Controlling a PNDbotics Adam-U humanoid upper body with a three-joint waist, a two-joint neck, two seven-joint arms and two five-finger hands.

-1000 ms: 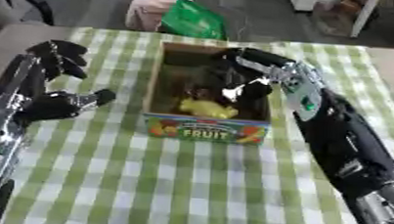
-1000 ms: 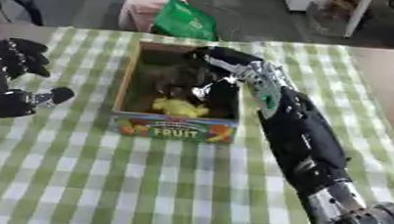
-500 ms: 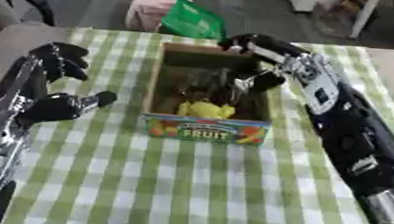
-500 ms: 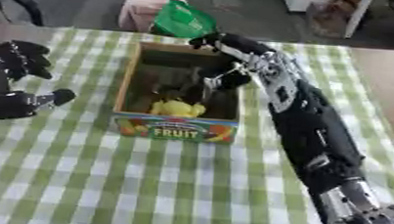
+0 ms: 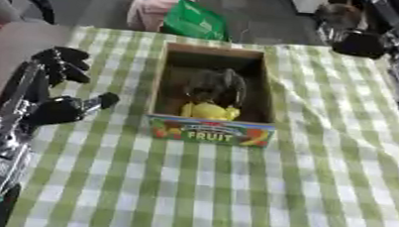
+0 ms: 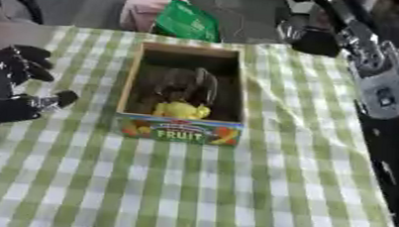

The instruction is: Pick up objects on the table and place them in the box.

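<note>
Left eye view, left hand open beside box, right hand blurred, state unclear

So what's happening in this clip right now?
A humanoid robot is clearing a checked tablecloth into a cardboard fruit box. The box already holds a yellow item and a dark one. The right hand has pulled up and away from the box to the table's far right corner, apparently holding nothing. The left hand rests open at the table's left edge. No loose objects show on the cloth.
</note>
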